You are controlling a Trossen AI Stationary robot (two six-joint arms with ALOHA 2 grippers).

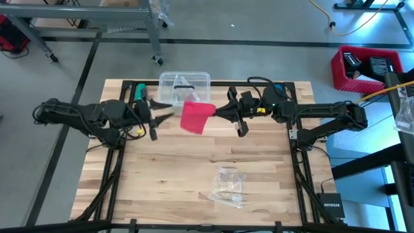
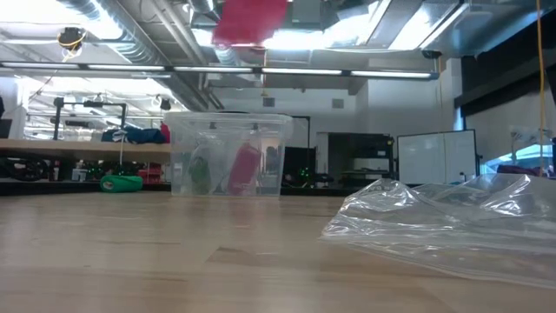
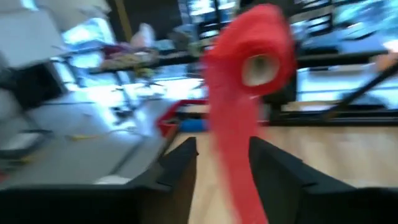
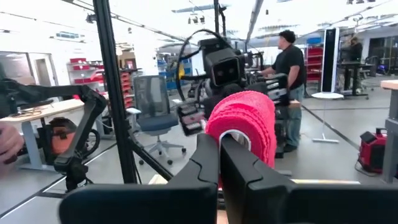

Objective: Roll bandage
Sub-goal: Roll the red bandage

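Right end effector (image 4: 219,163) grips bandage (image 4: 242,118); core visible there.

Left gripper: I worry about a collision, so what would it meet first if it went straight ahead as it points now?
Probably the bandage, hanging just ahead of the left gripper; beyond it, the right gripper holds the roll.

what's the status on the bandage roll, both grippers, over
Right gripper shut on the bandage roll, held above the table. Left gripper open around its hanging tail. Clear box just behind, plastic wrapper clear of it.
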